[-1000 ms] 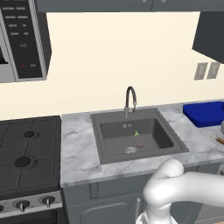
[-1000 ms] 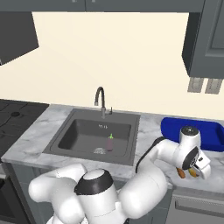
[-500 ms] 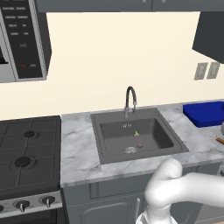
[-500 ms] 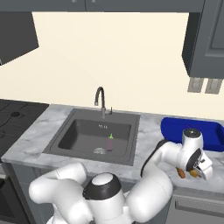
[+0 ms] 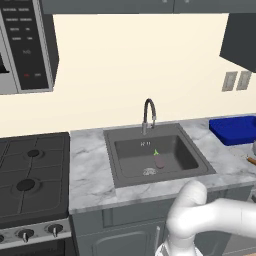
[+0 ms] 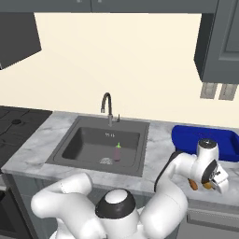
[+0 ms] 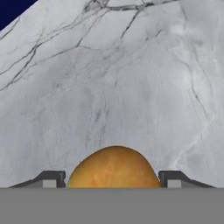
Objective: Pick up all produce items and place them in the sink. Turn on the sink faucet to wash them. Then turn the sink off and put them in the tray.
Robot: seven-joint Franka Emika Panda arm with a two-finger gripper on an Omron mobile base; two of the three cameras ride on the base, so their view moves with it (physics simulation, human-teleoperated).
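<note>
A small dark purple eggplant [image 5: 159, 160] [image 6: 116, 153] lies in the dark grey sink [image 5: 130, 150] [image 6: 88, 142] near the drain. The faucet [image 5: 148, 115] [image 6: 108, 107] stands behind the basin with no water running. Right of the sink, my gripper [image 6: 217, 183] [image 7: 112, 179] points down at the marble counter just in front of the blue tray [image 5: 235, 129] [image 6: 205, 135]. A round yellow-orange fruit [image 7: 113, 168] [image 6: 208, 186] sits between the fingertips [image 7: 52, 178], which touch it on both sides while it rests on the counter.
A small brown object [image 6: 192, 185] [image 5: 251, 160] lies on the counter beside the gripper. The stove [image 5: 30, 175] is at the far left. Wall outlets [image 5: 236, 81] hang above the tray, under a dark cabinet.
The jaws have closed in on the yellow-orange fruit. The hand has dipped slightly toward the counter. The eggplant has stayed in the sink.
</note>
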